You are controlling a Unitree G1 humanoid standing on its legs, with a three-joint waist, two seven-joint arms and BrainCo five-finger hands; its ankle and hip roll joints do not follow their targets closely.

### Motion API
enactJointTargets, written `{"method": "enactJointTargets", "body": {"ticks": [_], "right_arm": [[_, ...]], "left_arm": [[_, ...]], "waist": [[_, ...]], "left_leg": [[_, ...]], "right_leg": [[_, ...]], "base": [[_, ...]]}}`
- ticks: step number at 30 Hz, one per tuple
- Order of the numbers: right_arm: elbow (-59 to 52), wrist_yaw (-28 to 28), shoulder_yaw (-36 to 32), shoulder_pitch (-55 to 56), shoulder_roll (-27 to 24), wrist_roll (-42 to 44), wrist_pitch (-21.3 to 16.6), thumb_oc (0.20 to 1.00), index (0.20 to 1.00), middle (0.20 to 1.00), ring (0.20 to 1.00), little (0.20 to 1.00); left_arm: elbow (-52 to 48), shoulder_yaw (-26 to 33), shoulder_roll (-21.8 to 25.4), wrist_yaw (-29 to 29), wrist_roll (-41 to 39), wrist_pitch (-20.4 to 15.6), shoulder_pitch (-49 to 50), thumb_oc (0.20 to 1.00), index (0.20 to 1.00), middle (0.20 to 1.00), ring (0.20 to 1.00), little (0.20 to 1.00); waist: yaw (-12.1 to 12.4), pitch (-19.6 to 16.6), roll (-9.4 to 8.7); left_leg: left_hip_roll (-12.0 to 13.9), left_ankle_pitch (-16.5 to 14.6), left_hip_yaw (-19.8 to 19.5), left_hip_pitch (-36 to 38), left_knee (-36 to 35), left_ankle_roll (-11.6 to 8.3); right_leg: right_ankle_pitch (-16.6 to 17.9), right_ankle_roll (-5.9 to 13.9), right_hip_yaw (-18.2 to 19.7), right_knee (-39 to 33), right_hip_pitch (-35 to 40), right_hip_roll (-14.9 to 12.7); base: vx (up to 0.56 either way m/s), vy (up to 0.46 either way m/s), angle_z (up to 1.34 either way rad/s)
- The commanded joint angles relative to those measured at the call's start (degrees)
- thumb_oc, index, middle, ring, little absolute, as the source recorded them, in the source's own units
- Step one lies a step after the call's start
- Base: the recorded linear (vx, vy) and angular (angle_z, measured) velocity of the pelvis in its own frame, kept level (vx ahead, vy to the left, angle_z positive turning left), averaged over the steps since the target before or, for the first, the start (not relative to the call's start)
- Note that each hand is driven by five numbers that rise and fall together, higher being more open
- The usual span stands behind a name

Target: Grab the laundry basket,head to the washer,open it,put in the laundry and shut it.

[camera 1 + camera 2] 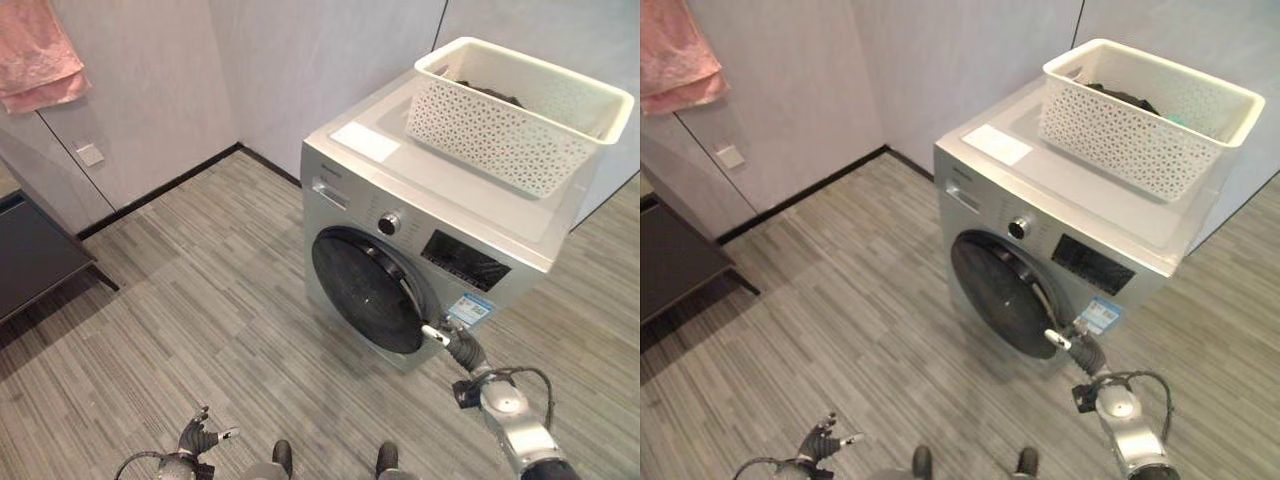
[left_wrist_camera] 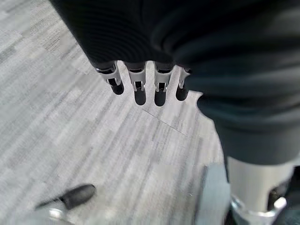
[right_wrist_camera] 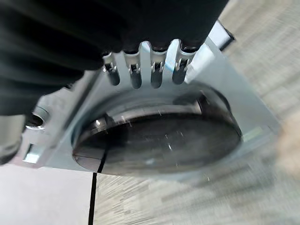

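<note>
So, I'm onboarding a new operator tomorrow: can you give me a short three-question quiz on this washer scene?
1. True or false: the white perforated plastic laundry basket stands on the grey striped floor.
2. Which hand is stretched toward the edge of the dark round glass door of the silver front-loading washer: A) right hand B) left hand?
3. Fill in: a ____ cloth hangs on the wall at upper left.

Key
1. False: it sits on top of the washer.
2. A.
3. Pink.
</note>
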Motion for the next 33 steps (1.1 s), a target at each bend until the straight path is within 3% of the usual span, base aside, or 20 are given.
{"method": "enactJointTargets", "body": {"ticks": [1, 7, 19, 24, 33], "right_arm": [[-4.34, -1.6, -3.45, -1.36, -3.2, -4.81, -2.78, 1.0, 1.0, 1.0, 1.0, 1.0], [-2.74, -2.26, -1.21, -4.05, -4.56, -12.5, -1.23, 1.0, 1.0, 1.0, 1.0, 1.0], [7.51, -4.29, 6.93, -14.33, -1.23, -11.74, 0.11, 1.0, 1.0, 1.0, 1.0, 1.0], [12.98, -6.0, 10.15, -20.91, -0.04, -9.34, -0.25, 1.0, 1.0, 1.0, 1.0, 1.0], [22.86, -9.38, 14.36, -35.4, -5.18, -8.58, -0.14, 1.0, 1.0, 1.0, 1.0, 1.0]], "left_arm": [[-1.44, -0.11, 1.51, -0.96, 1.21, -2.26, -1.72, 1.0, 1.0, 1.0, 1.0, 1.0], [-1.82, -0.09, 1.4, -1.6, 1.55, -2.11, -0.35, 1.0, 1.0, 1.0, 1.0, 1.0], [-1.1, -1.48, 1.07, -0.23, 0.19, -1.95, -1.53, 1.0, 1.0, 1.0, 1.0, 1.0], [-2.48, -2.73, 1.12, 0.5, -1.86, -2.58, -2.65, 1.0, 1.0, 1.0, 1.0, 1.0], [-7.64, -4.25, 1.5, 1.91, -8.81, -4.93, -4.71, 1.0, 1.0, 1.0, 1.0, 1.0]], "waist": [[0.5, -1.81, -1.43], [1.36, -2.17, -1.38], [3.84, 0.43, -1.16], [4.84, 2.79, -0.38], [5.98, 7.14, 2.16]], "left_leg": [[1.68, -6.83, -2.79, -2.38, 2.87, -0.53], [2.56, -6.29, -3.57, -1.25, 1.75, -0.94], [2.97, -4.53, -4.9, -2.37, 0.44, -1.33], [2.76, -3.33, -5.36, -5.07, 0.42, -1.44], [1.87, -0.29, -5.65, -11.27, -0.01, -2.26]], "right_leg": [[-6.69, 0.29, -0.18, 4.7, -2.7, -2.71], [-7.71, -0.44, -0.89, 3.54, -1.01, -1.5], [-7.44, -1.0, -1.85, 2.34, -1.23, -0.79], [-6.78, -1.12, -2.05, 2.42, -3.48, -1.06], [-4.96, -1.12, -1.88, 2.5, -9.18, -1.92]], "base": [[0.02, -0.053, 0.33], [0.03, -0.042, 0.11], [-0.02, -0.009, 0.07], [-0.09, 0.009, 0.1], [-0.07, 0.014, 0.05]]}}
